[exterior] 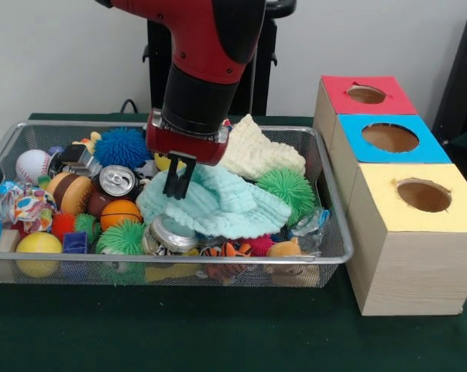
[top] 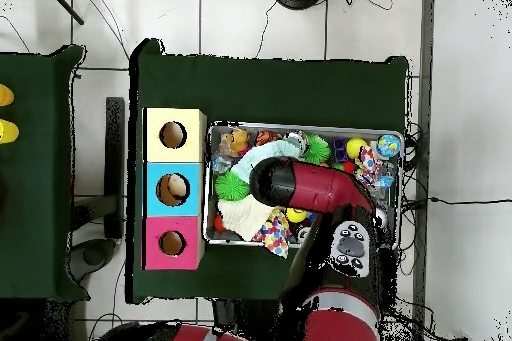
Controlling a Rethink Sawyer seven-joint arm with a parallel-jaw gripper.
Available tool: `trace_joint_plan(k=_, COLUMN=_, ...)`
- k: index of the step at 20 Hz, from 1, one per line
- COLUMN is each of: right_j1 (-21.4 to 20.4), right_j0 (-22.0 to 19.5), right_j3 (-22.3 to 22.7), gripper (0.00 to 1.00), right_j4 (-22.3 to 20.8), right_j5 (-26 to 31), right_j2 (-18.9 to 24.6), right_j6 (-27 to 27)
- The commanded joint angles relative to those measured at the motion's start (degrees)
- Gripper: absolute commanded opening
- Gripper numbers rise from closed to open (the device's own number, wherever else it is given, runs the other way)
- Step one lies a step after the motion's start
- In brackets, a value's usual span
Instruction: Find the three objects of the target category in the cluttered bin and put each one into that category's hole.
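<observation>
The silver wire-mesh bin (exterior: 335, 203) holds mixed clutter. A light-teal cloth (exterior: 225, 205) lies in its middle and a cream cloth (exterior: 258, 152) behind it. My gripper (exterior: 179, 186) hangs over the teal cloth's left edge, its black fingers (exterior: 173, 180) close together and the tips touching the cloth. I cannot tell whether any cloth is pinched. To the right stand three wooden boxes with round holes: red top (exterior: 366, 94), blue top (exterior: 389, 137) and yellow top (exterior: 423, 194). In the overhead view the arm (top: 300, 185) hides the gripper and the bin's middle.
The bin also holds a green spiky ball (exterior: 289, 190), a blue spiky ball (exterior: 121, 146), a baseball (exterior: 32, 164), a soda can (exterior: 117, 180), a small basketball (exterior: 121, 211), a burger toy (exterior: 70, 192), a yellow ball (exterior: 38, 243) and a crushed can (exterior: 169, 232). Green cloth covers the table (exterior: 218, 325).
</observation>
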Motion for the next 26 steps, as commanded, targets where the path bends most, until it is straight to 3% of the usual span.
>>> trace_joint_plan(k=1, right_j1=-1.1, right_j0=0.3, right_j3=-2.2, gripper=0.00, right_j4=1.5, right_j5=7.4, right_j2=-0.4, right_j6=9.6)
trace_joint_plan(k=10, right_j1=-1.3, right_j0=-0.8, right_j3=-1.6, gripper=0.00, right_j4=2.0, right_j5=6.2, right_j2=0.7, right_j6=9.1)
trace_joint_plan(k=11, right_j1=-1.4, right_j0=-1.0, right_j3=-1.0, gripper=1.00, right_j4=2.3, right_j5=6.9, right_j2=0.9, right_j6=9.2)
trace_joint_plan(k=15, right_j1=-2.3, right_j0=-2.8, right_j3=2.0, gripper=1.00, right_j4=5.7, right_j5=8.7, right_j2=2.8, right_j6=11.5)
trace_joint_plan(k=21, right_j1=-3.0, right_j0=-1.6, right_j3=5.1, gripper=1.00, right_j4=12.6, right_j5=12.5, right_j2=2.6, right_j6=17.7)
trace_joint_plan(k=26, right_j1=-2.1, right_j0=-1.2, right_j3=4.7, gripper=1.00, right_j4=13.9, right_j5=16.2, right_j2=2.1, right_j6=15.4)
